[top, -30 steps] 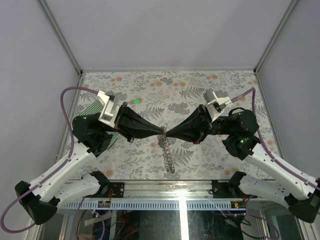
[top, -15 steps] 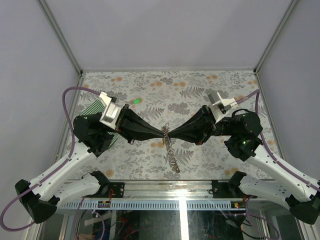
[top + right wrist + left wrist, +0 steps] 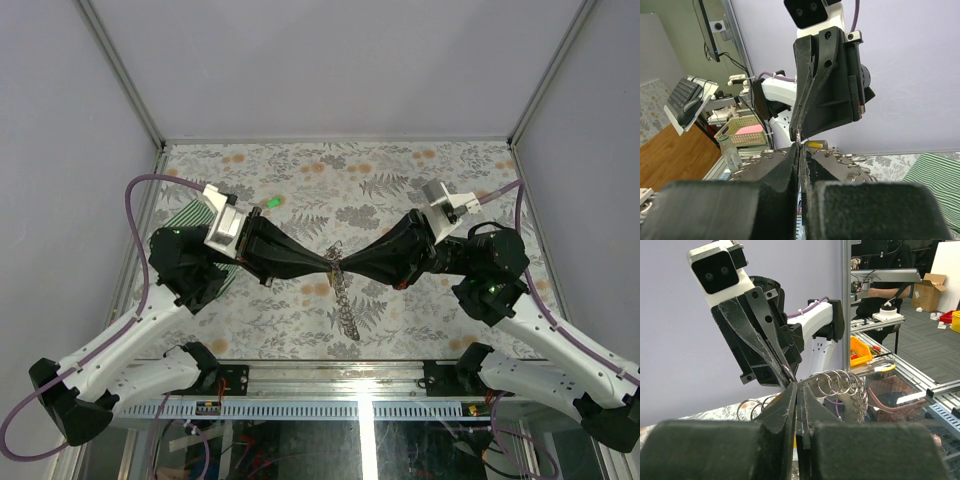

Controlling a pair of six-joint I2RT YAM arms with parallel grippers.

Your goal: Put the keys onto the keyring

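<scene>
As left claw [image 3: 327, 264], right claw [image 3: 344, 266] clamp — keyring [image 3: 346, 302] dangles.

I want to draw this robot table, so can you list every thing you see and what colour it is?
table: 1, grey leaf pattern with orange blooms, under everything
keyring: 1, grey metal, mid-table, trailing towards the near edge from where the jaws meet
keys: 2 seen, one yellow, hanging at the keyring just below the jaws, one green, on the table, left of centre towards the back
cloth: 1, green-and-white striped, table's left edge, partly hidden
left arm: 1, white and black, reaching to the centre, jaws shut on the keyring's top end
right arm: 1, white and black, reaching to the centre, jaws shut on the same end
cameras: 2, white, one on each wrist
</scene>
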